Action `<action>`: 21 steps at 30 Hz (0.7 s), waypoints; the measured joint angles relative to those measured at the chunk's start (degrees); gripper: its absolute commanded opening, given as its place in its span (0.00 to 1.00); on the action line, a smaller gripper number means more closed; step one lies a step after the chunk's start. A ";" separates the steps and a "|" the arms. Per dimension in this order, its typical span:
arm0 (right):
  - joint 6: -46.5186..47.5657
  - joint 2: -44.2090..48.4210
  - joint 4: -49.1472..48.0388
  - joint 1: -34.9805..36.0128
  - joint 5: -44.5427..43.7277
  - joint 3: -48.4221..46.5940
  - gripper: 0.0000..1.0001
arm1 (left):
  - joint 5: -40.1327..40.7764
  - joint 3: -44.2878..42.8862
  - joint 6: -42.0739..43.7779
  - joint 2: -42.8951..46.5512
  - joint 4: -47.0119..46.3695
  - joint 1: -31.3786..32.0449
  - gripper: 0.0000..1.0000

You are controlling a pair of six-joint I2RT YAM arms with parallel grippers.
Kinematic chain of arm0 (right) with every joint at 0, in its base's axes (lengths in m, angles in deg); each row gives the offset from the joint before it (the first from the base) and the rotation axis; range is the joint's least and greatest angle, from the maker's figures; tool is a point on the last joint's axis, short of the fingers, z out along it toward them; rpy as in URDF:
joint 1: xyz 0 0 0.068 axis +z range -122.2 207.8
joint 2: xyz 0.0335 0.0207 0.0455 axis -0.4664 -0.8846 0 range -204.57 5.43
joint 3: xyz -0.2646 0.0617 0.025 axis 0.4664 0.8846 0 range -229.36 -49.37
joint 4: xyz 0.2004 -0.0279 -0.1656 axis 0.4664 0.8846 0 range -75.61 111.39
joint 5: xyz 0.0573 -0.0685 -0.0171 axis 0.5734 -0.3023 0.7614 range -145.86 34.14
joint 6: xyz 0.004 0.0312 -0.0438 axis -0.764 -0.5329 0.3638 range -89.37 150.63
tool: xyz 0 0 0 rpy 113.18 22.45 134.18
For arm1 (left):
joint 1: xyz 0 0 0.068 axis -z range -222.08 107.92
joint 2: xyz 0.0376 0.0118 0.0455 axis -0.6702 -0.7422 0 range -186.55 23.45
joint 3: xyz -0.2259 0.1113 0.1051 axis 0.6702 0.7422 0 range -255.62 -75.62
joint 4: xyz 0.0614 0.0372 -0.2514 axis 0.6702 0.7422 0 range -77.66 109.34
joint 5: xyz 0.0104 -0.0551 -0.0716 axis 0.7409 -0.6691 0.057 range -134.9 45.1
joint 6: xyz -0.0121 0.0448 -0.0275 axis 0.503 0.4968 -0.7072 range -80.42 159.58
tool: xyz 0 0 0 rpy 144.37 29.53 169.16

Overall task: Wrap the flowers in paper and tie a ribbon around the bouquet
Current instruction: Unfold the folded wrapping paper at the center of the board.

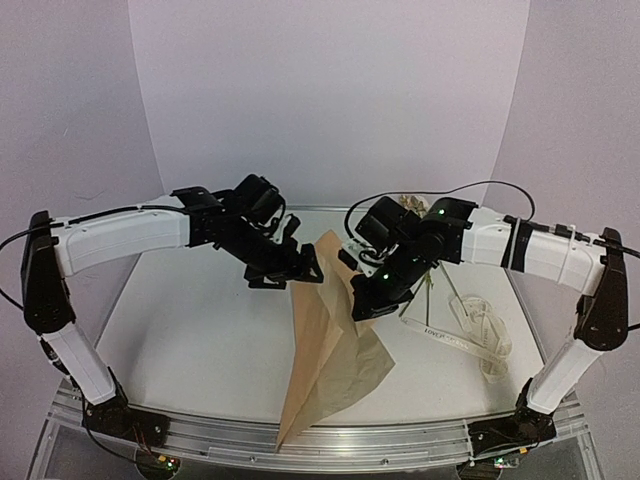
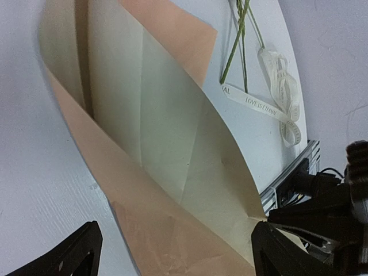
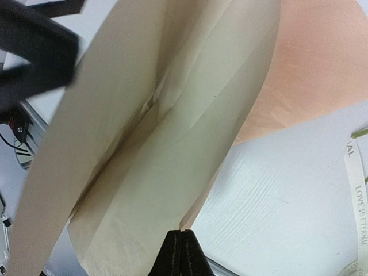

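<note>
Paper raised, clamped in right fingers; left fingers apart; flowers mostly hidden, stems showing

White arm shells, black joints, looping black cables

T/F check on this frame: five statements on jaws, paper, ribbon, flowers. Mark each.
1. The left jaws stand open. True.
2. The right jaws are shut on the paper. True.
3. The ribbon is tied round the paper. False: it lies loose on the table, beside the paper.
4. The paper lies flat. False: it is folded, with its far end held up.
5. The flower stems are inside the paper. False: they lie outside it, by the ribbon.
</note>
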 measured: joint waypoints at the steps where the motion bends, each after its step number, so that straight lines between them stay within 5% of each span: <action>1: -0.10 0.00 0.83 0.12 -0.75 -0.36 0.00 | 0.15 1.56 0.07 1.99 -0.66 -0.48 0.96; 13: -1.81 -0.06 9.34 3.24 -12.03 -6.87 0.00 | -0.85 14.40 2.01 8.93 -4.34 -4.28 0.95; 21: -2.25 3.40 12.61 4.22 -18.43 -2.46 0.00 | -5.05 21.09 2.97 8.96 -8.06 -7.39 0.68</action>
